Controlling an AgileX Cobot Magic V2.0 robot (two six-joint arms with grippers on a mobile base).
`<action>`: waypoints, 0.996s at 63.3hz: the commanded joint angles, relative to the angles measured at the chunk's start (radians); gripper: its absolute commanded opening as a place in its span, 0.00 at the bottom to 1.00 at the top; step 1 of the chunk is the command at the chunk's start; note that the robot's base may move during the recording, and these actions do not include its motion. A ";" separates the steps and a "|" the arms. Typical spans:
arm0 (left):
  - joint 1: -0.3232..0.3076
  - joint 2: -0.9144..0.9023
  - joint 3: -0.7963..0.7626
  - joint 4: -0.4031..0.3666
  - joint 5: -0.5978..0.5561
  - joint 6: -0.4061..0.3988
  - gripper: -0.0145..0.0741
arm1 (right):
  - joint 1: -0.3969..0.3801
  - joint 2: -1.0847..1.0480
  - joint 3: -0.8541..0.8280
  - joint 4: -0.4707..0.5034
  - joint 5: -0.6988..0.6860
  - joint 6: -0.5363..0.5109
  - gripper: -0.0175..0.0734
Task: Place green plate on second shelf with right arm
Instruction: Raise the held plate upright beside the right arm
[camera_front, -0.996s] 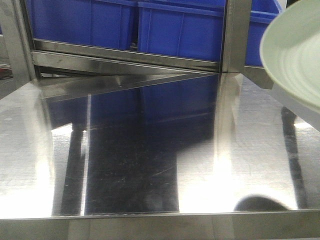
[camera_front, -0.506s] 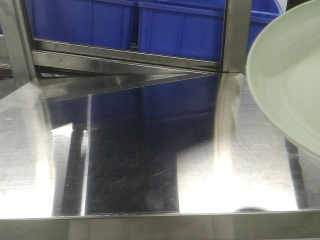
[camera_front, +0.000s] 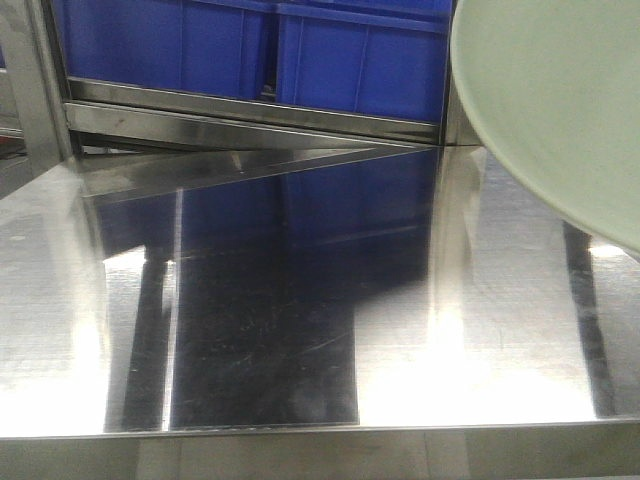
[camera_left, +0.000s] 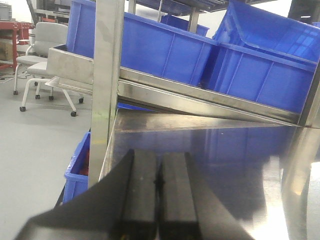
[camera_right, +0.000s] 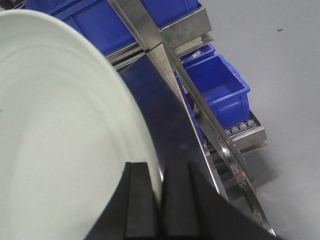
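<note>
1. Presently, right claw (camera_right: 159, 172): fingers pinching the near rim of the green plate (camera_right: 60, 130), one finger on each face. The grip is on the rim only.
2. Green plate relative to that claw: the disc spreads ahead of the fingers and off to the left in the wrist view, so by my reading its weight hangs forward of the pinch. It is round, so it has no long axis; tilt is what counts.
3. Green plate (camera_front: 560, 100) relative to the shelf (camera_front: 300, 300): aloft over the right rear part and steeply tilted, with no contact with the steel visible. Its lower edge runs out of the front view, so clearance there cannot be told.
4. Judgement: the coming move turns on that tilt. The plate would need levelling before it goes down flat on the bare steel.
5. Left claw (camera_left: 160, 155): fingers pressed together, holding nothing. It sits out in front of the shelf, well short of the left upright (camera_left: 107, 75) and well apart from the plate, so the right arm is the nearer one.
6. Blue bins (camera_front: 200, 45): a row behind the shelf's rear edge, on a steel rail.
7. Office chair (camera_left: 42, 40): on the floor beyond the rack's left side.
</note>
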 joint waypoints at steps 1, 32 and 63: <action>-0.007 -0.018 0.041 -0.008 -0.089 -0.003 0.31 | -0.007 0.010 -0.030 -0.019 -0.099 0.001 0.25; -0.007 -0.018 0.041 -0.008 -0.089 -0.003 0.31 | -0.007 0.010 -0.030 -0.019 -0.099 0.001 0.25; -0.007 -0.018 0.041 -0.008 -0.089 -0.003 0.31 | -0.007 0.010 -0.030 -0.019 -0.099 0.001 0.25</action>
